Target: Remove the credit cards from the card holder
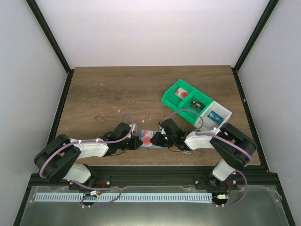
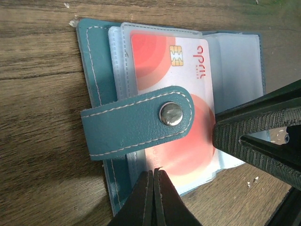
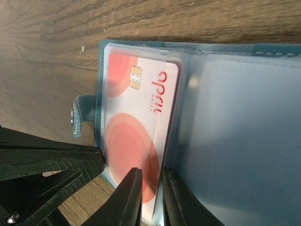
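Observation:
The teal card holder lies open on the wooden table, its snap strap sticking up from its left edge, with a clear sleeve beside it. A credit card, pale with red rounds and a chip, sits in that sleeve. My left gripper is shut, its tips resting on the holder's near edge by the sleeve with nothing between them. My right gripper is nearly closed over the credit card, whose long edge runs between the two fingers. In the top view both grippers meet at the card holder.
A green-and-white compartment bin stands at the back right with small cards in its cells. The right gripper's fingers crowd the holder's right side. The table's near edge runs just behind both wrists.

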`<action>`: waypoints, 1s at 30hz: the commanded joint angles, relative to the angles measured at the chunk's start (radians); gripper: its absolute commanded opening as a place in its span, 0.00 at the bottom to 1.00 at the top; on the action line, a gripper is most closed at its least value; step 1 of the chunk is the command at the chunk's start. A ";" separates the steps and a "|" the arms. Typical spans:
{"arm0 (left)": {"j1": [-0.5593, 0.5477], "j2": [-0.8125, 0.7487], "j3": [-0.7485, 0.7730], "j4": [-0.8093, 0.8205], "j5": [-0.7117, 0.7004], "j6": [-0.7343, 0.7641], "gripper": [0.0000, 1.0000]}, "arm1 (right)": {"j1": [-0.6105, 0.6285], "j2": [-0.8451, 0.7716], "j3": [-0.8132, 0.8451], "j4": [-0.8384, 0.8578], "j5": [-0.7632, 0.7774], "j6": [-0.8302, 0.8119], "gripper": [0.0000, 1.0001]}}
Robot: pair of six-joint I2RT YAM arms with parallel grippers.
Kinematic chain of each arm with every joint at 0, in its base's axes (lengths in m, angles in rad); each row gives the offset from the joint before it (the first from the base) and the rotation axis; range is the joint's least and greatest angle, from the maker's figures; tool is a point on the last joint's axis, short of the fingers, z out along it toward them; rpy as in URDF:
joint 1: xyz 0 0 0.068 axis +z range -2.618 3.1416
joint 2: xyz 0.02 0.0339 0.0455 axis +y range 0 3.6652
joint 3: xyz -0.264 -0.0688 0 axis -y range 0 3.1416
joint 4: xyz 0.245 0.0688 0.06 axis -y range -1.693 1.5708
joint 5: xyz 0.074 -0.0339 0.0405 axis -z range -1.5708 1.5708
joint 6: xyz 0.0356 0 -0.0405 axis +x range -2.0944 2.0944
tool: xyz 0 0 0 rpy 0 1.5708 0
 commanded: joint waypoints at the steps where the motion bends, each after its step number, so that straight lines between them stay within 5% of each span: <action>1: 0.005 0.020 -0.023 -0.002 -0.010 0.016 0.01 | 0.010 0.019 -0.001 0.023 0.004 0.001 0.13; 17: 0.006 0.019 -0.038 0.016 -0.001 0.005 0.01 | 0.009 0.029 -0.018 0.097 -0.052 0.012 0.03; 30: 0.006 0.024 -0.044 0.029 0.008 0.002 0.01 | 0.010 0.045 -0.023 0.122 -0.068 0.031 0.12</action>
